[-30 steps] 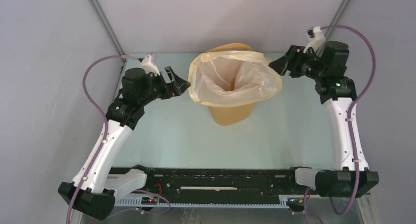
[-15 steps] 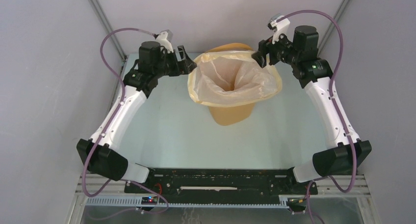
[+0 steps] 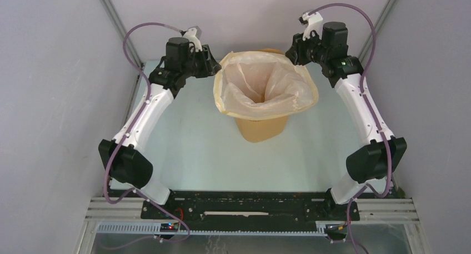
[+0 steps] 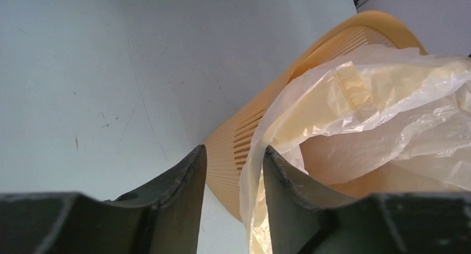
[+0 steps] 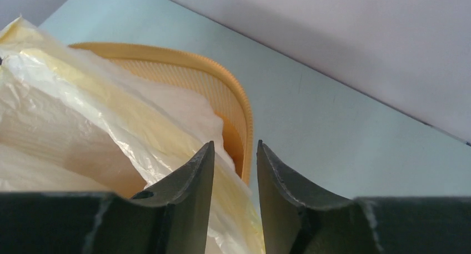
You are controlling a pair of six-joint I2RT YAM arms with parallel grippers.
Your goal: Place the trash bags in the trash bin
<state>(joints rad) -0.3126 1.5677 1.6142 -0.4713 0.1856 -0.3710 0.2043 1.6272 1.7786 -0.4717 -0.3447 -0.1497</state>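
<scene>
The thin, translucent whitish plastic bag looks crinkly and glossy, the yellow-orange slitted plastic bin matt, the pale tabletop smooth.

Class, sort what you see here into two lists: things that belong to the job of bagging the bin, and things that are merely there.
Belong to the job: trash bag, trash bin, left gripper, right gripper.
Merely there: table, purple cables, black rail at the near edge.

The yellow-orange trash bin, its sides finely slit, stands upright near the middle of the table's far edge. The thin, crinkly, whitish trash bag lines it, mouth open. Its pale yellow band is folded out over the near and side rims, and the bin's far rim shows bare.
</scene>
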